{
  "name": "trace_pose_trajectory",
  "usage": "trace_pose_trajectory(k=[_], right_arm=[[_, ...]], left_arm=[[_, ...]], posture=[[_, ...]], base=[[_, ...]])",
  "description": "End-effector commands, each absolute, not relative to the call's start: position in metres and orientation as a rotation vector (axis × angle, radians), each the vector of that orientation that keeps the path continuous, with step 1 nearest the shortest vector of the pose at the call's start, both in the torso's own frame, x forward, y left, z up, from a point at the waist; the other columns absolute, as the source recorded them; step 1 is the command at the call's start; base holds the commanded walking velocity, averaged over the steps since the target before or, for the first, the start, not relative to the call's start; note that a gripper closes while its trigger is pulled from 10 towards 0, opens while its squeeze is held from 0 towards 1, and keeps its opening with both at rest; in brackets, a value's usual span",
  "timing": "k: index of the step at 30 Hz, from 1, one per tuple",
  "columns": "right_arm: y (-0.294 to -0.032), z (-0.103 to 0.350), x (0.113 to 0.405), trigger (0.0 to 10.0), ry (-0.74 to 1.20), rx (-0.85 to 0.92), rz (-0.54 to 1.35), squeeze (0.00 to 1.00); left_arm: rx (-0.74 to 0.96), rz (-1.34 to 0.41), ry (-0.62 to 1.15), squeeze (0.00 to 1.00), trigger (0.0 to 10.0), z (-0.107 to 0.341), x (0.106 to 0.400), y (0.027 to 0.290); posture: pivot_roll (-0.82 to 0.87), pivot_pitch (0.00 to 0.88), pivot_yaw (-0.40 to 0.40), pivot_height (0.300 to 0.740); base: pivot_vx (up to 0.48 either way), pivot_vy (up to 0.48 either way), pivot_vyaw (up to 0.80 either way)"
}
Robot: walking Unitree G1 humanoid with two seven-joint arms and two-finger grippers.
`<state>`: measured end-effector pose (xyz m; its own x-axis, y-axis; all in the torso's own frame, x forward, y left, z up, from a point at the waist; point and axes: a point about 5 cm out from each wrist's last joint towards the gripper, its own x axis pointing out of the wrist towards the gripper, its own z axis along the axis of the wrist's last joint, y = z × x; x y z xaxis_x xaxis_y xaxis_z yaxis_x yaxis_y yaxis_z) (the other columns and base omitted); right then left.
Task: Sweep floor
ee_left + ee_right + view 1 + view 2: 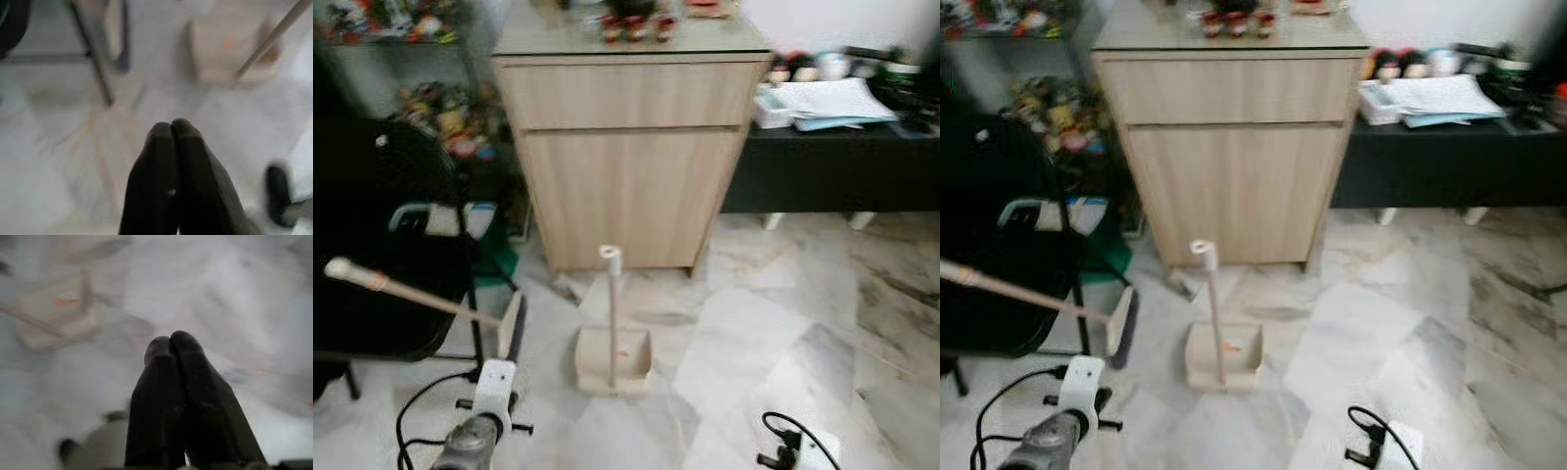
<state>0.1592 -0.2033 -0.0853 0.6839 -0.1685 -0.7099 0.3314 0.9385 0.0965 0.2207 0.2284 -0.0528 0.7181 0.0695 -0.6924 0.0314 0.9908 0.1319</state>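
A beige dustpan stands on the marble floor before the cabinet, its long handle upright; a small orange bit lies inside it. A broom leans to its left, with its wooden stick slanting up toward the black chair. My left arm is low, near the broom head. The left gripper is shut on nothing and points at the floor, short of the dustpan. My right arm is at the lower right. The right gripper is also shut and holds nothing above the floor.
A light wooden cabinet stands straight ahead. A black chair is on the left, its leg close to the broom. A low black bench with papers is at the right, and a shelf of toys at the far left.
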Motion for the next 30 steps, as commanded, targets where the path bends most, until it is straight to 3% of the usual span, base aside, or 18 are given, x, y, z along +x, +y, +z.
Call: trace_pose_trajectory(k=[1,30], right_arm=[[-0.2137,-0.0879,0.149,10.0,0.796,0.203,-0.308,0.0],[-0.2136,-0.087,0.1505,10.0,0.78,0.225,-0.324,0.0]], left_arm=[[0.115,0.018,0.779,0.0,10.0,-0.0545,0.221,0.2222],[0.12,0.017,0.785,0.0,10.0,-0.0544,0.2204,0.2249]], posture=[[0.03,0.082,-0.019,0.74],[0.04,0.075,-0.015,0.74]], base=[[0.0,0.356,0.0],[0.0,0.337,0.0]])
